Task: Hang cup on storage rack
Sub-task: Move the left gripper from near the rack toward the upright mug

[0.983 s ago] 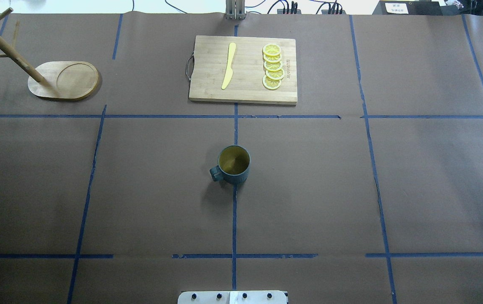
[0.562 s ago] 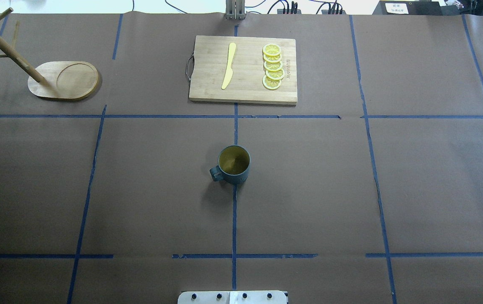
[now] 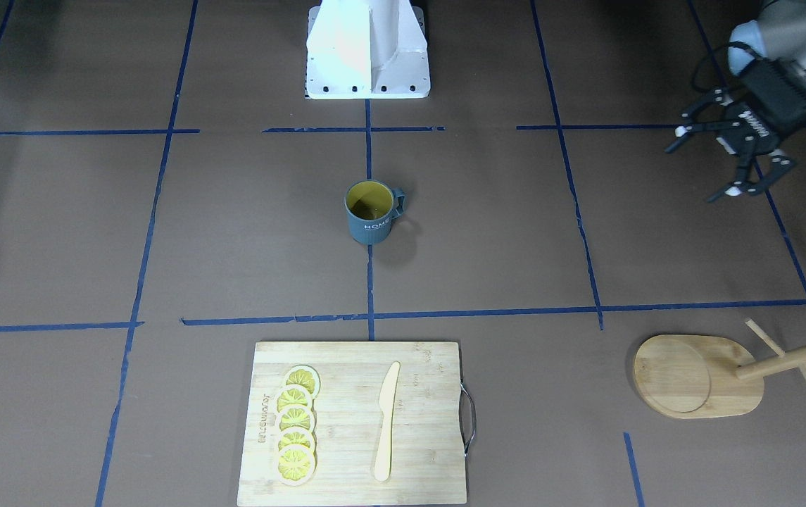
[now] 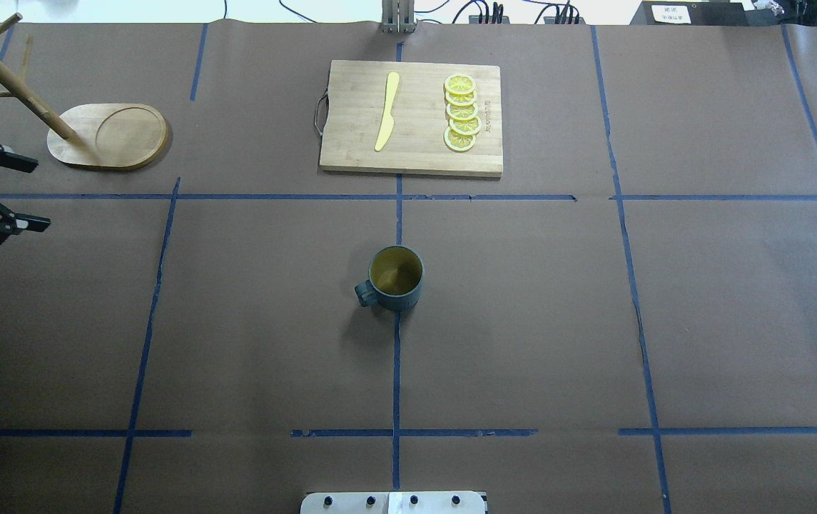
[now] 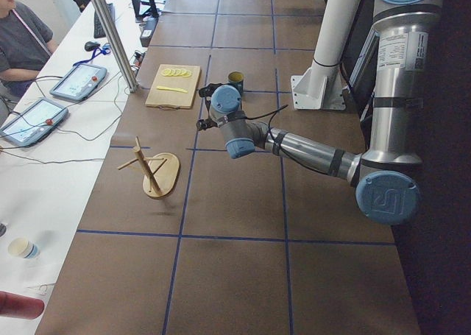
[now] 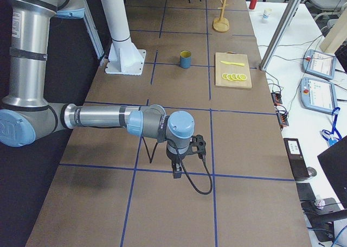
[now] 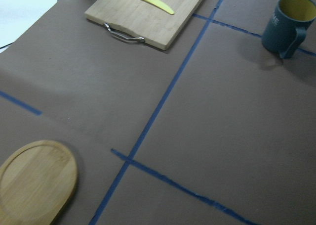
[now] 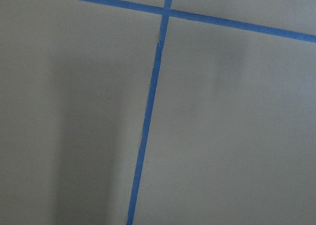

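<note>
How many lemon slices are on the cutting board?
5. The lemon slices lie in one overlapping row on the cutting board, clear of the yellow knife; none looks hidden.

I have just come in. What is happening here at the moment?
A two-arm robot is set to hang the cup on the storage rack. The cup stands upright in the middle, and nothing touches it. The left gripper hovers near the rack's base, its jaws open and empty. The right gripper hangs far from the cup; it is open.
</note>
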You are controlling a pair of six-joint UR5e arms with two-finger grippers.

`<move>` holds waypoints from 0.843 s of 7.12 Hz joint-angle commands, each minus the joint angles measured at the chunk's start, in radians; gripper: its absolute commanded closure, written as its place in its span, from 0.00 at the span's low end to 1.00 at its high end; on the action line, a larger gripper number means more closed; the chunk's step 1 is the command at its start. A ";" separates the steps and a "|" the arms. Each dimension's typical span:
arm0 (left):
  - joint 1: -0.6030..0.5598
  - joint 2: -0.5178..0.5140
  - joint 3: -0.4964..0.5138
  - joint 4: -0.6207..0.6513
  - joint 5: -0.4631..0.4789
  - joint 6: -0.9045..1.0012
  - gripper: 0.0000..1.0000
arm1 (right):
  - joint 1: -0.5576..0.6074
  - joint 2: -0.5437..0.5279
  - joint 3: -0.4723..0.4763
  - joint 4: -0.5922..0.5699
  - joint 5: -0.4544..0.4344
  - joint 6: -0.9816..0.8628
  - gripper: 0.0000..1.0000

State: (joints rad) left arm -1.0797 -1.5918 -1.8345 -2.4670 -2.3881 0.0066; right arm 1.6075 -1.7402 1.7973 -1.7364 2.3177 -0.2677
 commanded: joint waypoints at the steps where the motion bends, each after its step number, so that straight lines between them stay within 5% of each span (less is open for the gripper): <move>1: 0.149 -0.081 0.003 -0.059 0.195 -0.110 0.00 | 0.000 0.001 0.004 0.000 0.002 0.004 0.00; 4: 0.551 -0.208 0.038 -0.155 0.609 -0.310 0.00 | 0.000 0.002 0.007 0.000 0.002 0.005 0.00; 6: 0.613 -0.290 0.108 -0.156 0.658 -0.320 0.00 | 0.000 0.004 0.007 0.000 0.002 0.005 0.00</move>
State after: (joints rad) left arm -0.5167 -1.8352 -1.7658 -2.6203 -1.7664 -0.3026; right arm 1.6076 -1.7375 1.8039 -1.7365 2.3193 -0.2623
